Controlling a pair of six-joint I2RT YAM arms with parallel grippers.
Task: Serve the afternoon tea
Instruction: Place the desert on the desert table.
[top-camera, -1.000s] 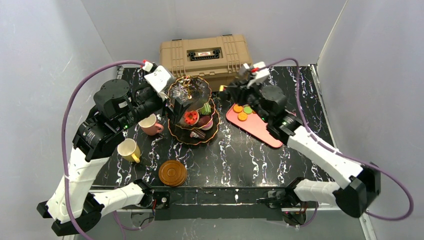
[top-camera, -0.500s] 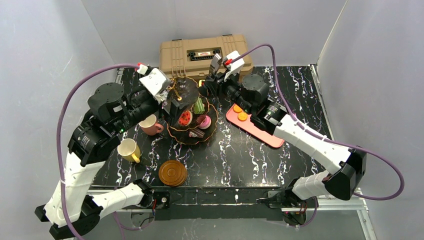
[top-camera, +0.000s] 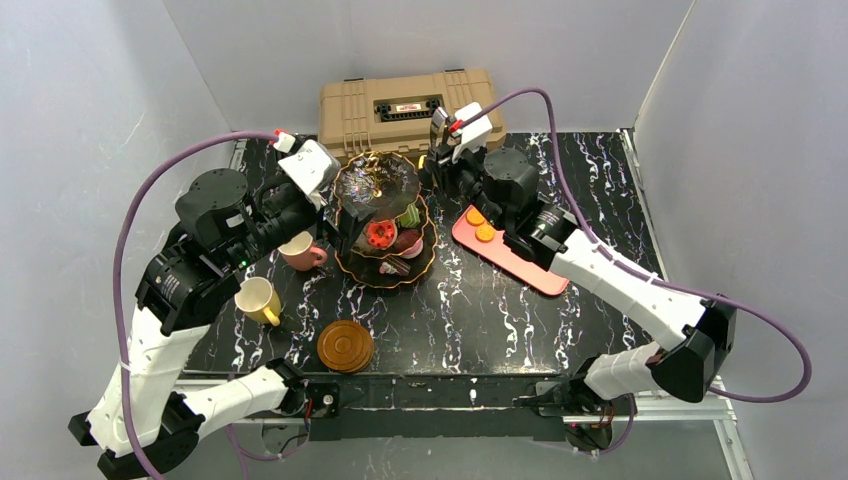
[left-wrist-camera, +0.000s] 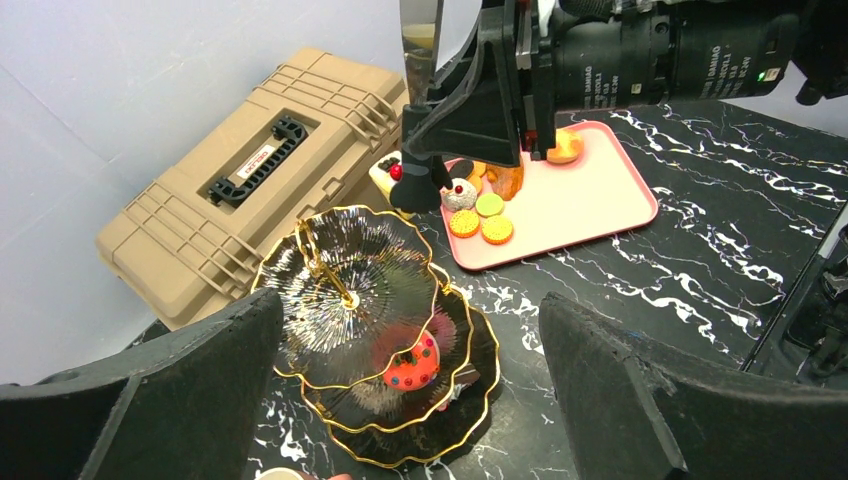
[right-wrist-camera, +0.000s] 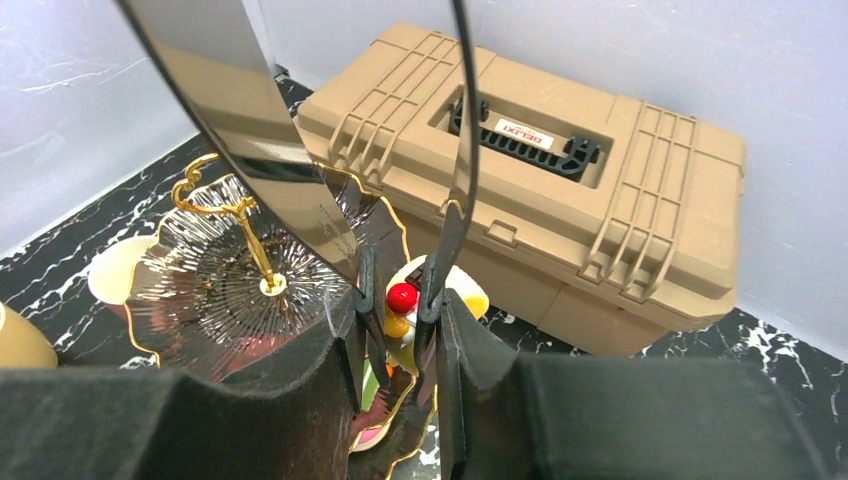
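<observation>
- Small cake (right-wrist-camera: 402, 300), cream-coloured with a red cherry on top: pinched in the tips of metal tongs (right-wrist-camera: 250, 120). It hangs just beside the top tier's rim, at 1 o'clock of the stand (top-camera: 378, 180), between the stand and the toolbox (top-camera: 405, 105).
- Handling, as judged: the cake is probably light, soft and easily squashed. The smooth tong blades may let it slip, so a gentle pinch low on its sides suits it best.
- Stand: three black scalloped tiers with gold rims, slightly toward 11 o'clock from the centre of the tabletop (top-camera: 480, 320). The top tier is bare; the lower tiers carry pastries (top-camera: 380, 235). It is likely stiff but top-heavy, and the gold loop (left-wrist-camera: 305, 240) at its crown is the natural place to take hold.
- Right end effector (right-wrist-camera: 398, 345): narrow, closed on the arms of the tongs.
- Left end effector (left-wrist-camera: 410, 300): wide, holding nothing, at 9 o'clock of the stand.
- Surroundings: a pink tray (top-camera: 520, 262) with macarons (left-wrist-camera: 480, 220) lies at 3 o'clock of the stand. The pink cup (top-camera: 298, 250) is at 9 o'clock, the yellow cup (top-camera: 258, 300) at 8 o'clock and the stacked saucers (top-camera: 345, 345) at 7 o'clock.
- Views compared: both wrist views show the cake gripped in the tong tips, which the arm hides from above. The left wrist view shows the top tier bare and the tray's contents plainly. Only the top view shows the saucers.
</observation>
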